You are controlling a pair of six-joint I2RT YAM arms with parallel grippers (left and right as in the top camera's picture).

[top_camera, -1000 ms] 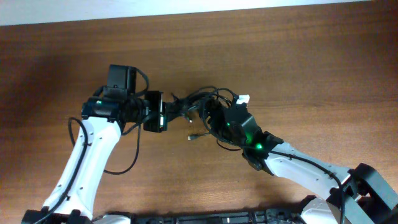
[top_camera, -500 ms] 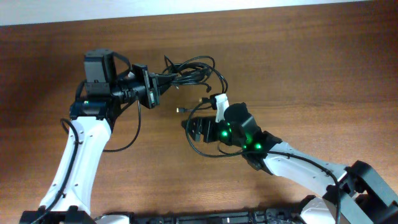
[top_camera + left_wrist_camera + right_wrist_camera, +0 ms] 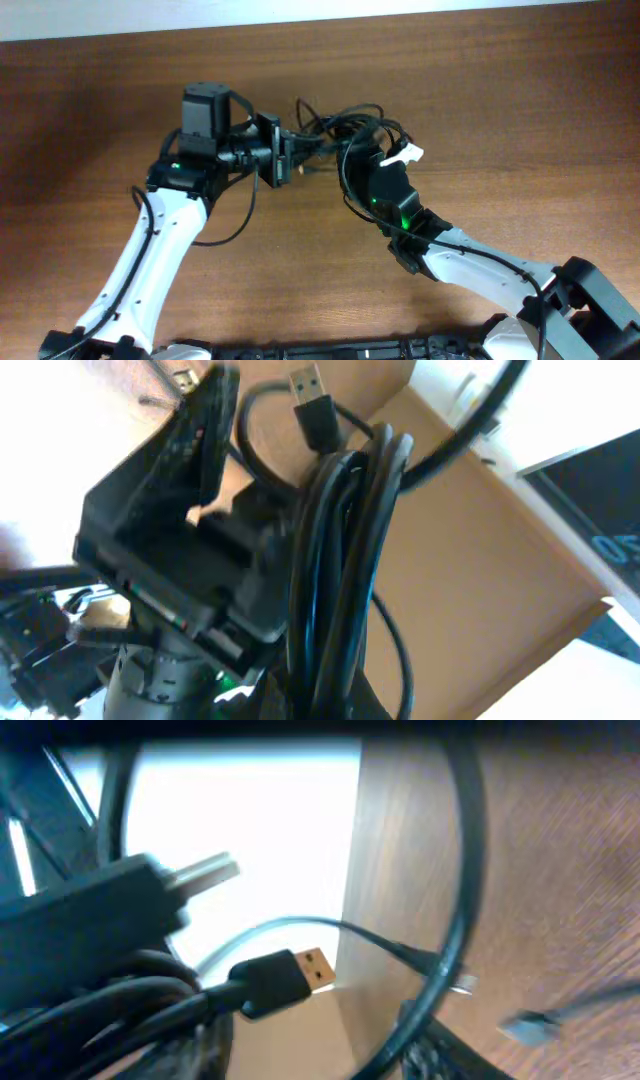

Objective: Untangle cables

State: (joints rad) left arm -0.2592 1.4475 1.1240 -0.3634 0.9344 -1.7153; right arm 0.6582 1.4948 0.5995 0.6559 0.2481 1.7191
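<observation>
The cables [image 3: 335, 128] are a black tangle held above the table between my two grippers. My left gripper [image 3: 287, 156] is shut on the bundled cords. In the left wrist view the bundle [image 3: 345, 560] rises from the jaws [image 3: 335, 705], with a silvery USB plug [image 3: 308, 395] at its top. My right gripper [image 3: 368, 168] sits just right of the tangle, with a cable loop around it. In the right wrist view its fingers [image 3: 320, 1055] stand apart. One cord [image 3: 452, 920] curves down along the right finger, and a USB plug [image 3: 285, 980] hangs in front.
Brown wooden table [image 3: 480, 90], with its far edge at the top of the overhead view. A white tag [image 3: 405, 155] sticks out from the right gripper. Small loose plugs [image 3: 525, 1025] hang low at the right. The thick arm wires loop beside the left arm [image 3: 235, 215].
The left gripper swung right with the bundle. The right gripper moved up and right, back beside the tangle, after pulling away to the lower left.
</observation>
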